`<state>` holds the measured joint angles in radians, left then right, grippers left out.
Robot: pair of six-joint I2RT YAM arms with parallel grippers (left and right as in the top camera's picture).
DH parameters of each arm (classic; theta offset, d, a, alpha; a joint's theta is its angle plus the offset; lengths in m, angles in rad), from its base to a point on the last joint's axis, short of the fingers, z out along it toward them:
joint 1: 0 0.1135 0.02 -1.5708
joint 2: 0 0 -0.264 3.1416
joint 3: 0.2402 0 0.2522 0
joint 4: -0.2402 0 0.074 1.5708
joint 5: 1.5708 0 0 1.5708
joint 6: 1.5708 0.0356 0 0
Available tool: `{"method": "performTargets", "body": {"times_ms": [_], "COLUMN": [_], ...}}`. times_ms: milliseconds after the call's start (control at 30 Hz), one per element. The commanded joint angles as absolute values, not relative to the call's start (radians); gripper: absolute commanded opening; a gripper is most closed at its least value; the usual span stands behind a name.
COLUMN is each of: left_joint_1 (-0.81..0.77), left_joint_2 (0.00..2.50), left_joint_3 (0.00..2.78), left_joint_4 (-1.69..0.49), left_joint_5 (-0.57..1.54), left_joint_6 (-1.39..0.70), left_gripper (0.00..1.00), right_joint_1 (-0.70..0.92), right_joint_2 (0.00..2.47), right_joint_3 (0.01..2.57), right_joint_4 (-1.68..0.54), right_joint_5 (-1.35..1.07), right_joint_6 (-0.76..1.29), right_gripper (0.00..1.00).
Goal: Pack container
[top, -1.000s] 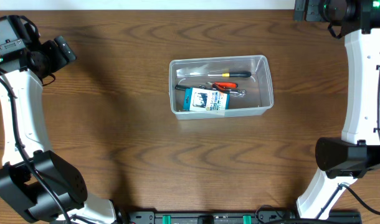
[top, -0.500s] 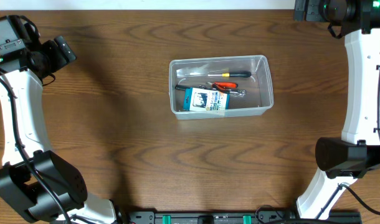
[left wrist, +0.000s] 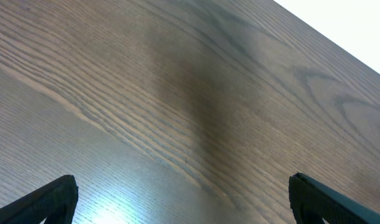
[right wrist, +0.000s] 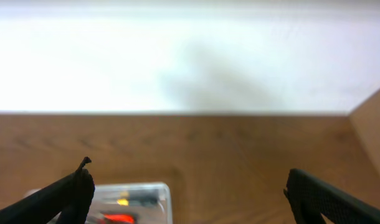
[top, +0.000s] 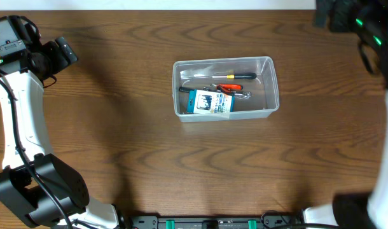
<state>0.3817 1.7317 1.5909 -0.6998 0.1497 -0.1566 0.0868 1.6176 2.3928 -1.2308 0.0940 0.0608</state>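
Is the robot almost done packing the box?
Looks nearly done. The clear plastic rectangular tub already holds a blue-and-white flat packet, a yellow-handled screwdriver and red-handled pliers. The left tool and right tool are open, holding nothing. No more items show.

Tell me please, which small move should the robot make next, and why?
Probably park the left gripper and the right gripper, both open and empty, and stop. The container already holds the screwdriver, the red pliers and the blue-and-white packet, and the overhead view shows no loose item outside it.
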Motion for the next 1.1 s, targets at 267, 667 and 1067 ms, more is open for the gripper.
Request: {"method": "performTargets", "body": {"times_ms": [267, 667, 1067], "left_joint_1": [0.383, 0.383, 0.383], "left_joint_2": [1.724, 1.724, 1.724], "left_joint_3": [1.605, 1.605, 1.605], "left_joint_4": [-0.702, -0.702, -0.702], "left_joint_5": [0.141, 0.141, 0.141], "left_joint_6": [-0.151, -0.151, -0.151], "left_gripper": [0.98, 0.98, 0.98], "right_joint_1": [0.096, 0.039, 0.038], "right_joint_2": [0.982, 0.407, 0.109], "right_joint_3": [1.974, 1.146, 0.39], "right_joint_4": [-1.088, -0.88, -0.305], "right_joint_5": [0.239, 0.244, 0.114], "right_joint_6": [0.07, 0.127, 0.127], "right_gripper": [0.99, 0.99, 0.99]}}
